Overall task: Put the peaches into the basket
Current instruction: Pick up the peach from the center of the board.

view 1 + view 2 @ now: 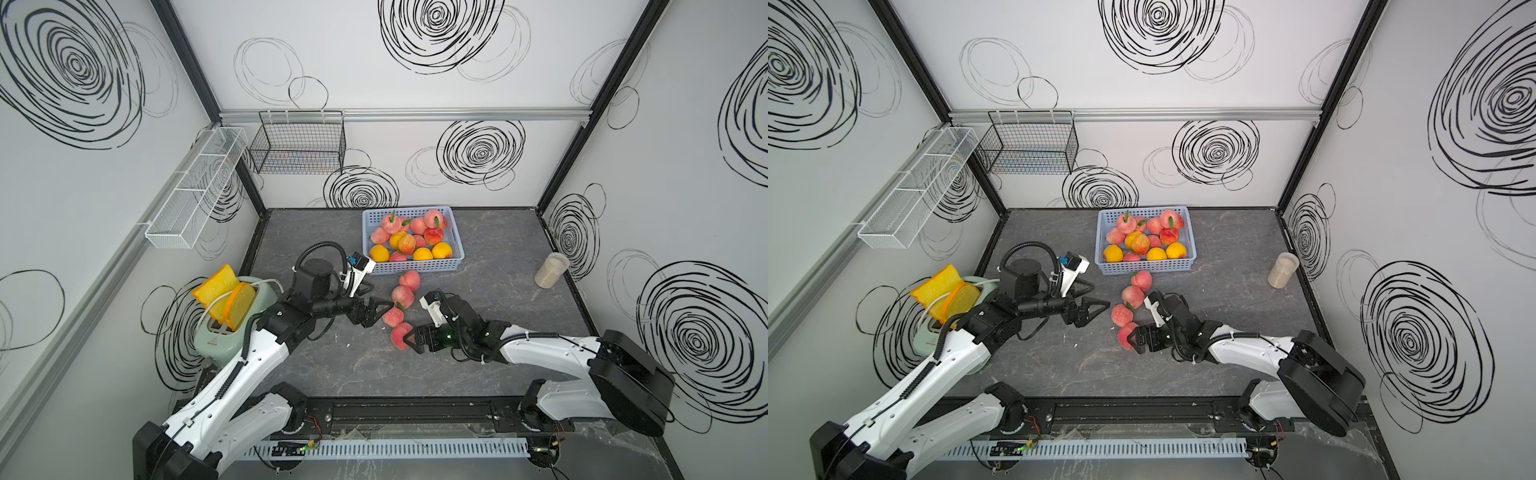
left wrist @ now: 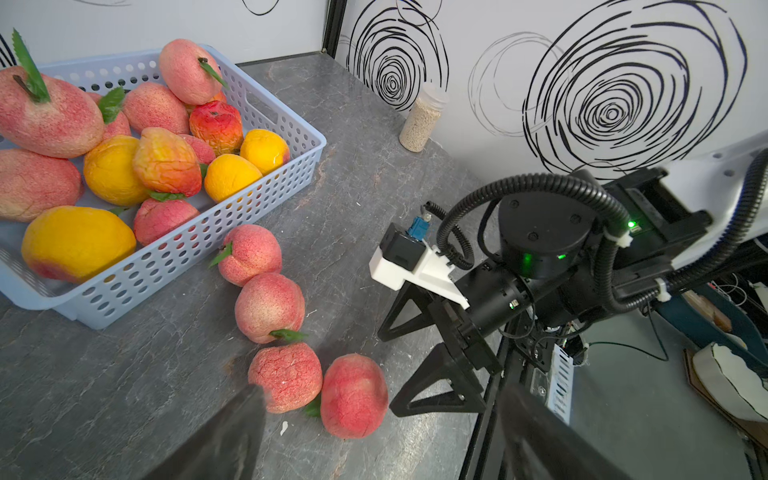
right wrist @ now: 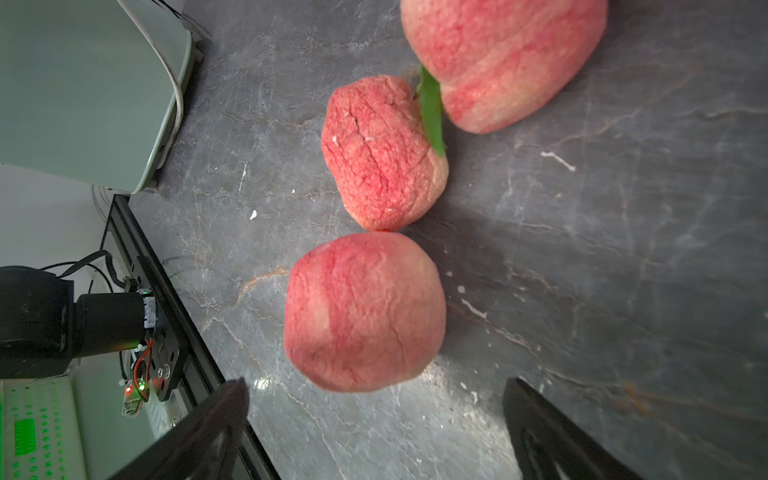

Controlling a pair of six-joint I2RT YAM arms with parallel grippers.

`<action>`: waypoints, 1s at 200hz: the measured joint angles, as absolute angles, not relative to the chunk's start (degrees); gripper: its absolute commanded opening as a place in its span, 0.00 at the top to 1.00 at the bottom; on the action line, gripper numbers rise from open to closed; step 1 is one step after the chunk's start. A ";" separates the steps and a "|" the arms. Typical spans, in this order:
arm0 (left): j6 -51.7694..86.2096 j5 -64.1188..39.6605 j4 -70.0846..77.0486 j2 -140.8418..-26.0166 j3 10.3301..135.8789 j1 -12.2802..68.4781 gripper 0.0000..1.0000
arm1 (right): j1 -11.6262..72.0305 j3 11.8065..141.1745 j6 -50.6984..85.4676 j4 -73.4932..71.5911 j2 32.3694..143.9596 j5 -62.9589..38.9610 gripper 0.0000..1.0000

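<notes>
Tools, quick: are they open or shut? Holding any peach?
Left tool: open, holding nothing.
Right tool: open, holding nothing; a peach lies just ahead of it.

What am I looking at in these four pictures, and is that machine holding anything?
It is a robot with two arms at a grey table. Two pictures look down from overhead; the other two come from a camera on each wrist. A blue basket holds many toy peaches; four loose peaches lie in a row on the table before it. A toaster with toy bread and a jar stand aside. The left hand and the right hand are both open and hold nothing; the right hand points at the end peach of the row.
</notes>
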State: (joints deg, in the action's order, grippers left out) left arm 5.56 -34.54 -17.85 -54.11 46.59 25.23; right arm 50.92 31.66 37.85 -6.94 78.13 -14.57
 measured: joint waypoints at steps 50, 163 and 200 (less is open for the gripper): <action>5.63 -34.59 -17.85 -54.11 46.50 24.71 0.08 | 50.96 36.07 37.69 -7.84 86.02 -15.11 0.04; 5.96 -34.59 -17.82 -54.08 46.48 24.56 0.08 | 51.13 36.77 38.68 -8.45 88.88 -14.98 0.30; 6.07 -34.63 -17.76 -54.13 46.48 24.10 0.08 | 51.13 35.09 38.83 -8.58 86.74 -14.37 0.32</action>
State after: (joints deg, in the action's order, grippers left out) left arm 6.07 -34.63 -17.76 -54.13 46.48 24.10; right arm 51.13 35.09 38.83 -8.58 86.74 -14.37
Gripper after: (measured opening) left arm 0.916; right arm 0.729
